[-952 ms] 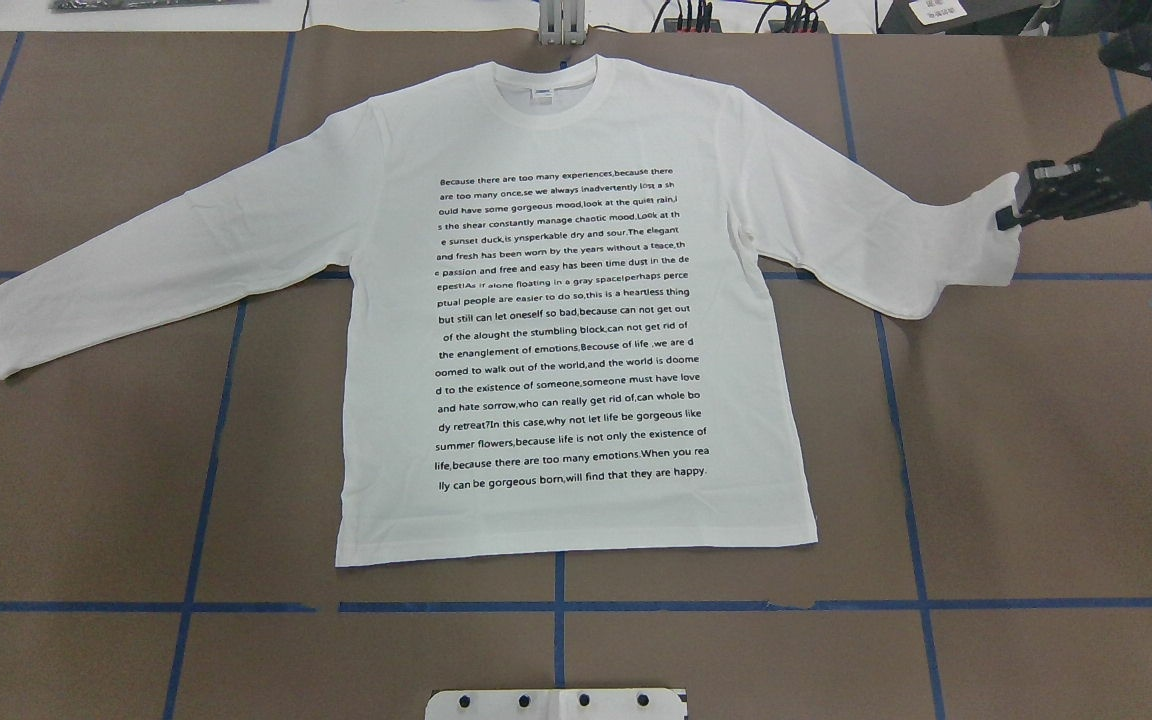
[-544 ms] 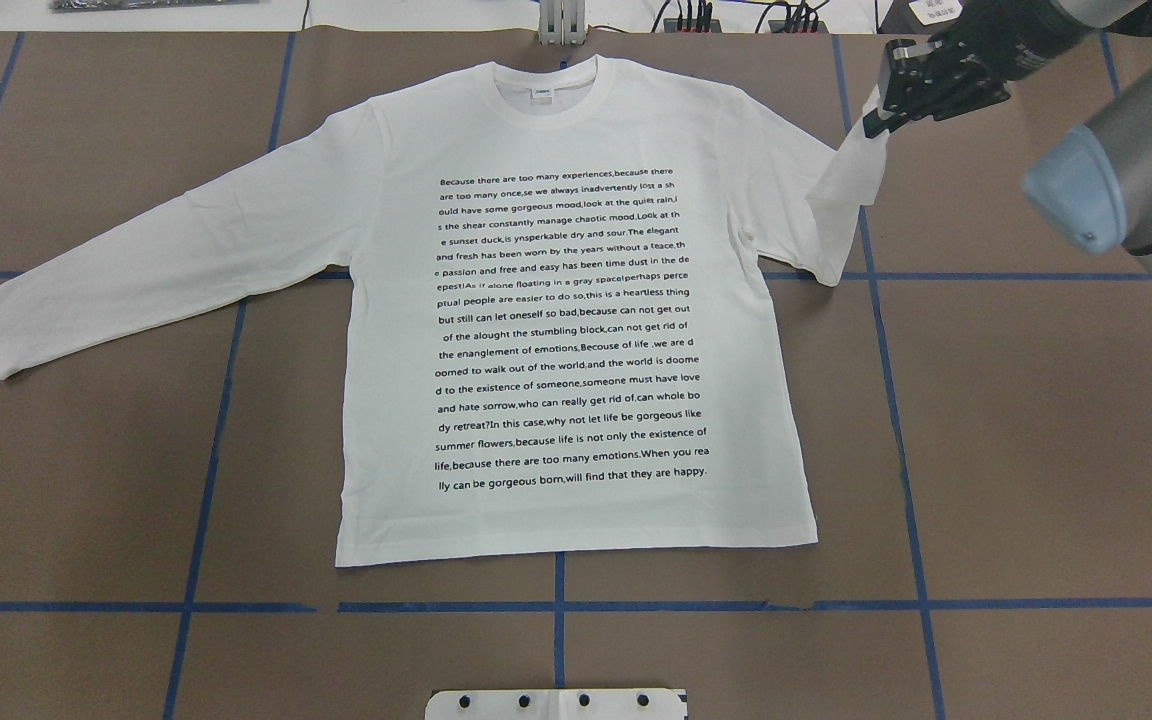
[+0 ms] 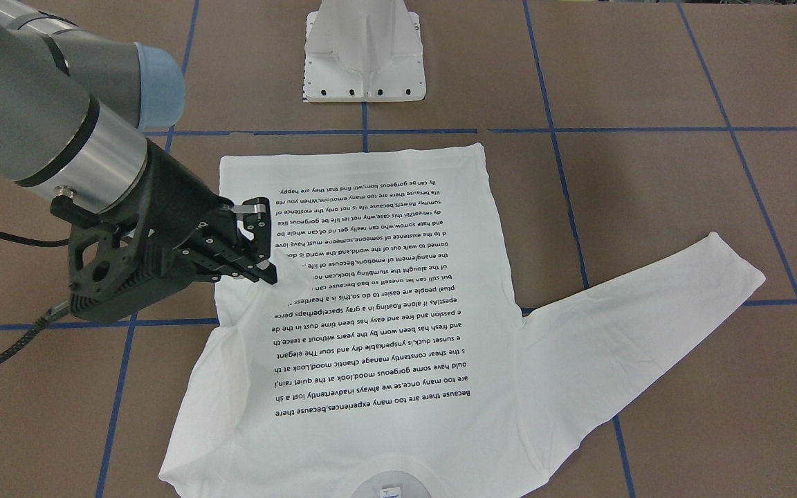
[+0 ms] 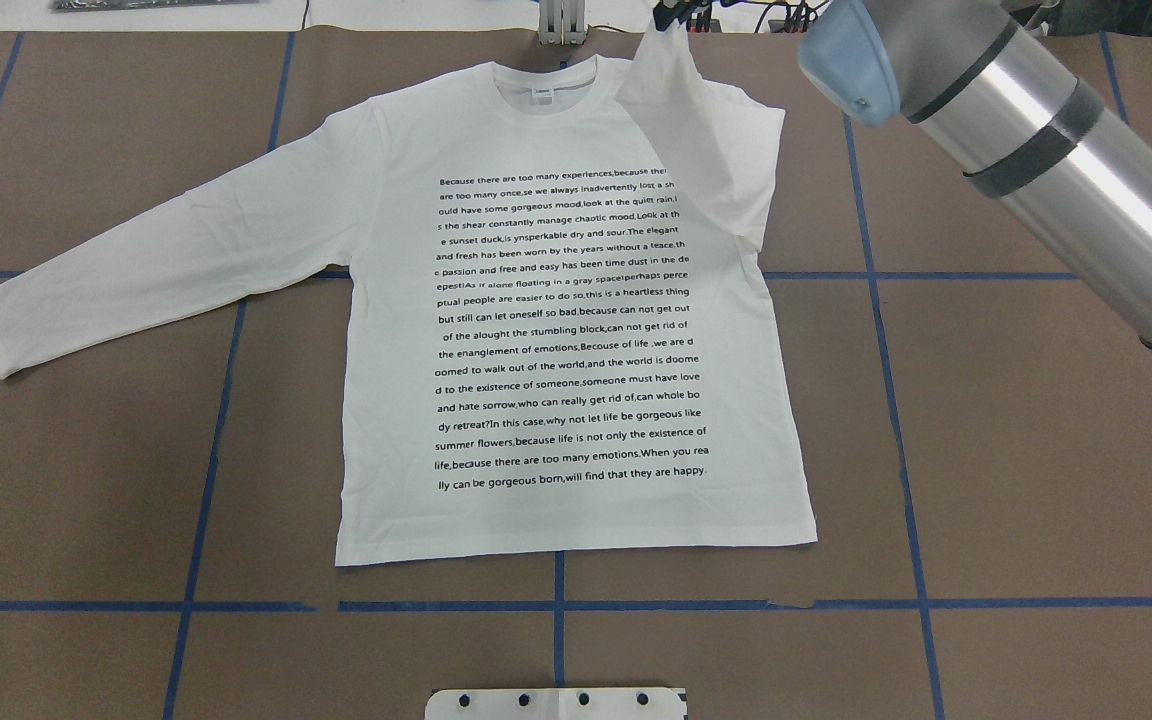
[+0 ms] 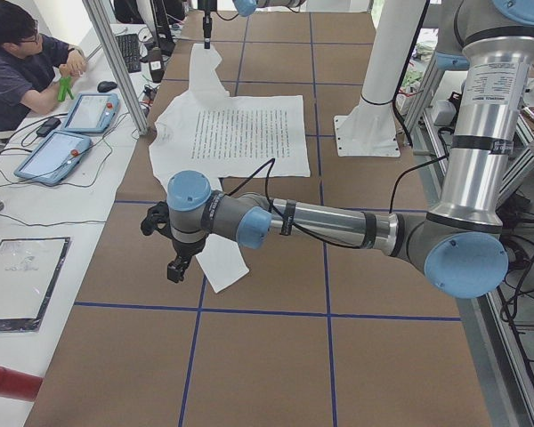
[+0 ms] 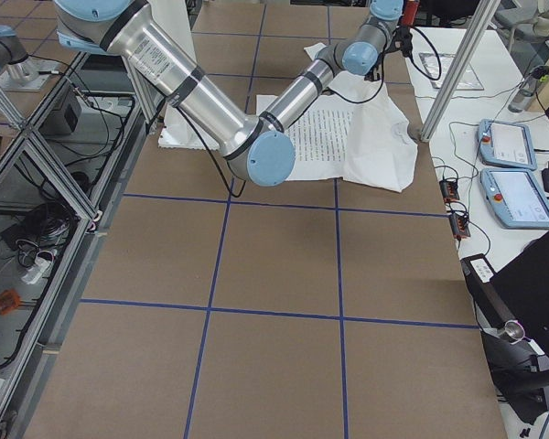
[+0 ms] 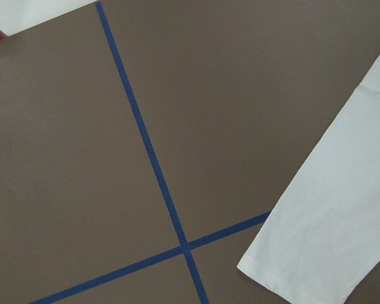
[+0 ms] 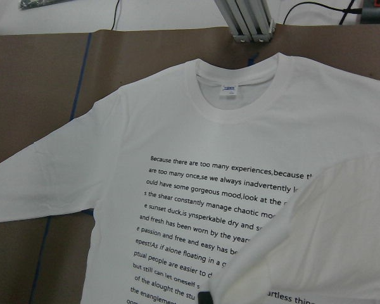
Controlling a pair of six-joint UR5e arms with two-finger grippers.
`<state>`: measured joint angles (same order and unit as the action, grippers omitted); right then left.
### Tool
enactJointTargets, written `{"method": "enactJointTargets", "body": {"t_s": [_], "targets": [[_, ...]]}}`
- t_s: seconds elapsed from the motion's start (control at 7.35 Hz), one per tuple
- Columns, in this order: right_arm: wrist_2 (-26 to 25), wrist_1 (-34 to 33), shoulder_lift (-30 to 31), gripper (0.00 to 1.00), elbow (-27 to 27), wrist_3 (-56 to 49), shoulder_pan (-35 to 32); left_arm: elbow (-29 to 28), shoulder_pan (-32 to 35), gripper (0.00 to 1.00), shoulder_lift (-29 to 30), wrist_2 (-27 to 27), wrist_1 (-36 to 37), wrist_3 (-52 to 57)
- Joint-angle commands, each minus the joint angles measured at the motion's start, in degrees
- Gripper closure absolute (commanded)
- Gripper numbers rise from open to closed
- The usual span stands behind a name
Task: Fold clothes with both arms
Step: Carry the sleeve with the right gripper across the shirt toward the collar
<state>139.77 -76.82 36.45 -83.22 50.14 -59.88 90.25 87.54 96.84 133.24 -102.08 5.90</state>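
The overhead view looks forward and down from behind the robot, taking in most of the worktop (image 4: 1036, 450); the front-facing view looks steeply down from the opposite edge, the pedestal (image 3: 364, 55) at its top; the side views look along from either end; both wrist cameras hang close, sharing the shirt (image 8: 177, 145) with the others.

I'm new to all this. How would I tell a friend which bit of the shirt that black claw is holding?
Find the white shirt with black printed lines, spread on the brown table. The flat sleeve lies stretched out sideways; the raised sleeve is pinched at its cuff by the right claw and hangs over the chest.
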Motion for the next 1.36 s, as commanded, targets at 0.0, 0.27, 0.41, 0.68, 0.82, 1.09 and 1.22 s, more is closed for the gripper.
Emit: {"method": "enactJointTargets", "body": {"t_s": [0.0,0.27,0.41,0.68,0.82,1.09,1.22], "targets": [[-2.8,0.4,-5.5,1.0,2.4,0.1,3.8,-0.3,0.0,0.01,-0.2,0.0,0.0,0.1],[-8.1,0.5,-6.9,1.0,4.4,0.1,8.4,-1.0,0.0,0.01,-0.2,0.0,0.0,0.1],[-10.5,0.5,-7.1,1.0,7.0,0.1,10.6,-1.6,0.0,0.01,-0.1,0.0,-0.3,0.1],[-15.0,2.8,-12.8,1.0,19.9,0.0,14.1,-5.3,0.0,0.01,0.0,0.0,-4.8,0.0],[-16.0,5.7,-15.5,1.0,26.9,0.0,15.1,-7.0,0.0,0.01,0.2,0.0,-6.8,-0.1],[-21.8,6.5,-19.4,1.0,33.4,-0.2,19.2,-7.3,0.0,0.01,0.2,-0.1,-6.9,-0.2],[-23.1,7.3,-19.7,1.0,34.2,-0.2,20.3,-7.2,0.0,0.01,0.1,-0.1,-7.0,-0.3]]}}
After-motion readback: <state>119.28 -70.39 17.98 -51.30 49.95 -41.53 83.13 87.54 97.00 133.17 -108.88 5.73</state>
